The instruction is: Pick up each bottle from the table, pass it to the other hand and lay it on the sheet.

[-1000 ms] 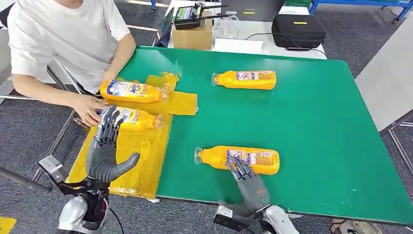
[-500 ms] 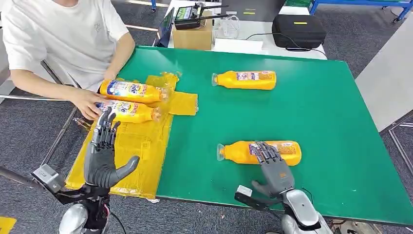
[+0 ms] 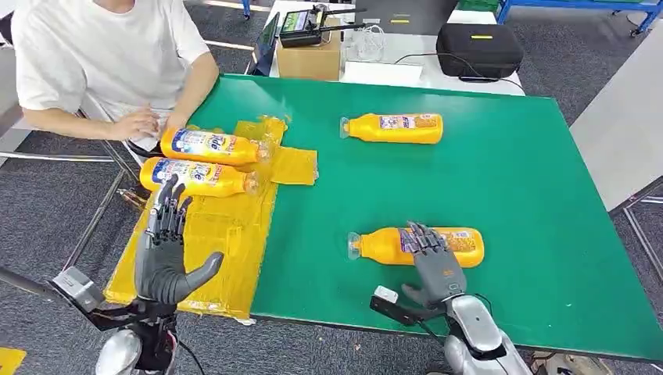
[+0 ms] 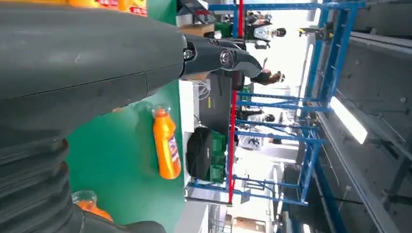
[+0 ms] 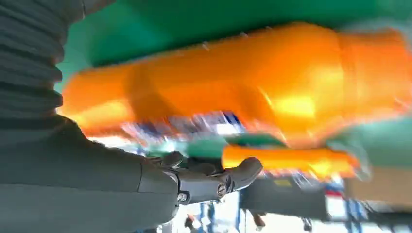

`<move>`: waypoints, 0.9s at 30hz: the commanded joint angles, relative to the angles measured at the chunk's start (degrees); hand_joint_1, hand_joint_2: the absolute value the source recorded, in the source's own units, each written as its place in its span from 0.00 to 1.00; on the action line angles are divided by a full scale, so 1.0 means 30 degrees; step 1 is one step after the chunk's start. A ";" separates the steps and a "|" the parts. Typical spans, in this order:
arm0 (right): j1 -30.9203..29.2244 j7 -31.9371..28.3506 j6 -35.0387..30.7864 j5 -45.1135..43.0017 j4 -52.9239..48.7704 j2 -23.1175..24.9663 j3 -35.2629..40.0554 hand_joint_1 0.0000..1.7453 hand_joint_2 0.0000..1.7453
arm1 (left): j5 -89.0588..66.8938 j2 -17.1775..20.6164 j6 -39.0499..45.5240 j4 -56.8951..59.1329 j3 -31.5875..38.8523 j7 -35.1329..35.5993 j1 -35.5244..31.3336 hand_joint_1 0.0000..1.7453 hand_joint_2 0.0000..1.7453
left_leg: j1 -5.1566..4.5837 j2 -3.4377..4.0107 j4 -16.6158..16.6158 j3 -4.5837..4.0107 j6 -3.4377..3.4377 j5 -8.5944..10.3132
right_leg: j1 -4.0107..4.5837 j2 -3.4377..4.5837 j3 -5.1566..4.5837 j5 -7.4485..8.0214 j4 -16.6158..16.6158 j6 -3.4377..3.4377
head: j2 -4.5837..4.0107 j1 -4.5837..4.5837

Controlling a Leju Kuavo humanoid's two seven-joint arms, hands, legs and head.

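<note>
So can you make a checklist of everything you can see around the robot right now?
Surface: green table, flat.
Job's things: two bottles lie on the yellow sheet; two more lie on the bare table.
Clutter: nothing seen on the green table.
Hands: left hand spread, holding nothing; right hand fingers over the near bottle, grip unclear.
Cables: a wire on the white bench.
Surroundings: seated person, cardboard box, black case.
</note>
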 commanded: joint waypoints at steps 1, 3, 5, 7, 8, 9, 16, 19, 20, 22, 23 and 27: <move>-0.0962 0.2026 0.1247 0.0867 0.2117 -0.0329 -0.0595 0.00 1.00 | -0.0477 -0.0478 -0.0014 -0.0415 0.1090 0.0239 0.0824 0.00 1.00 | 0.0012 0.0017 -0.0054 0.0094 0.0056 -0.0015 | 0.0031 0.0028 0.0080 -0.0001 -0.0058 -0.0094 | 0.0000 -0.0007; -0.0670 0.2531 0.0893 0.1355 0.1551 -0.0529 -0.1070 0.00 1.00 | -0.0428 -0.0474 -0.0197 -0.0510 0.1239 0.0217 0.0934 0.00 1.00 | 0.0009 -0.0036 -0.0070 0.0112 0.0066 -0.0002 | 0.0032 -0.0021 0.0114 -0.0004 -0.0078 -0.0109 | 0.0000 0.0007; -0.0484 0.2559 0.0847 0.1475 0.1186 -0.0662 -0.1457 0.00 1.00 | -0.0461 -0.0465 -0.0298 -0.0475 0.1306 0.0224 0.0921 0.00 1.00 | 0.0007 -0.0037 -0.0051 0.0090 0.0057 0.0003 | 0.0026 -0.0029 0.0087 0.0002 -0.0064 -0.0090 | 0.0000 0.0000; -0.0445 0.2488 0.0784 0.1485 0.1079 -0.0786 -0.1776 0.00 1.00 | -0.0532 -0.0456 -0.0314 -0.0412 0.1324 0.0191 0.0854 0.00 1.00 | -0.0002 -0.0043 -0.0028 0.0063 0.0044 0.0006 | 0.0011 -0.0040 0.0069 -0.0002 -0.0039 -0.0060 | 0.0000 0.0000; -0.0451 0.2484 0.0783 0.1483 0.1092 -0.0868 -0.1828 0.00 1.00 | -0.0531 -0.0454 -0.0317 -0.0407 0.1324 0.0191 0.0841 0.00 1.00 | 0.0004 -0.0046 -0.0042 0.0088 0.0057 0.0006 | 0.0021 -0.0039 0.0098 0.0002 -0.0058 -0.0083 | 0.0000 0.0007; -0.0448 0.2461 0.0782 0.1638 0.1054 -0.0930 -0.1921 0.00 1.00 | -0.0536 -0.0493 -0.0292 -0.0443 0.1388 0.0141 0.0873 0.00 1.00 | 0.0007 -0.0042 -0.0050 0.0102 0.0064 0.0007 | 0.0027 -0.0034 0.0110 0.0004 -0.0068 -0.0098 | 0.0000 0.0000; -0.0609 0.2476 0.1146 0.2064 0.0564 -0.1018 -0.2173 0.00 1.00 | -0.0574 -0.0530 -0.0451 -0.0711 0.1572 0.0172 0.1159 0.00 1.00 | 0.0004 -0.0023 -0.0030 0.0118 0.0040 -0.0005 | 0.0019 -0.0014 0.0104 -0.0005 -0.0038 -0.0071 | 0.0000 0.0000; -0.0975 0.2610 0.1537 0.2178 0.0725 -0.1167 -0.2134 0.00 1.00 | -0.0065 -0.0546 -0.0841 -0.0784 0.1437 0.0593 0.1230 0.00 1.00 | 0.0005 -0.0015 -0.0028 0.0116 0.0045 -0.0004 | 0.0021 -0.0006 0.0105 0.0000 -0.0038 -0.0074 | 0.0000 0.0000; -0.1191 0.2609 0.1656 0.2151 0.0978 -0.1221 -0.2108 0.00 1.00 | -0.0104 -0.0521 -0.0876 -0.0830 0.1368 0.0601 0.1256 0.00 1.00 | 0.0006 -0.0014 -0.0043 0.0134 0.0059 -0.0003 | 0.0026 -0.0003 0.0121 0.0003 -0.0055 -0.0095 | 0.0000 0.0000; -0.1649 0.2595 0.1820 0.2079 0.1434 -0.1283 -0.2144 0.00 1.00 | -0.0188 -0.0518 -0.0845 -0.0820 0.1259 0.0589 0.1201 0.00 1.00 | 0.0002 -0.0006 -0.0035 0.0127 0.0059 -0.0001 | 0.0020 0.0005 0.0115 0.0006 -0.0047 -0.0088 | 0.0000 0.0007; -0.2096 0.2285 0.1971 0.1931 0.2142 -0.1249 -0.2072 0.00 1.00 | -0.0181 -0.0427 -0.0911 -0.0647 0.1155 0.0581 0.1082 0.00 1.00 | 0.0003 -0.0001 -0.0041 0.0129 0.0066 0.0000 | 0.0025 0.0012 0.0115 0.0011 -0.0053 -0.0103 | 0.0000 0.0000; -0.3663 0.1338 0.1582 0.1137 0.4975 -0.0898 -0.1974 0.00 1.00 | -0.0021 -0.0275 -0.0808 0.0175 0.0990 0.0713 0.0454 0.00 1.00 | -0.0002 0.0005 -0.0047 0.0124 0.0052 0.0015 | 0.0015 0.0015 0.0111 0.0024 -0.0053 -0.0088 | 0.0000 0.0000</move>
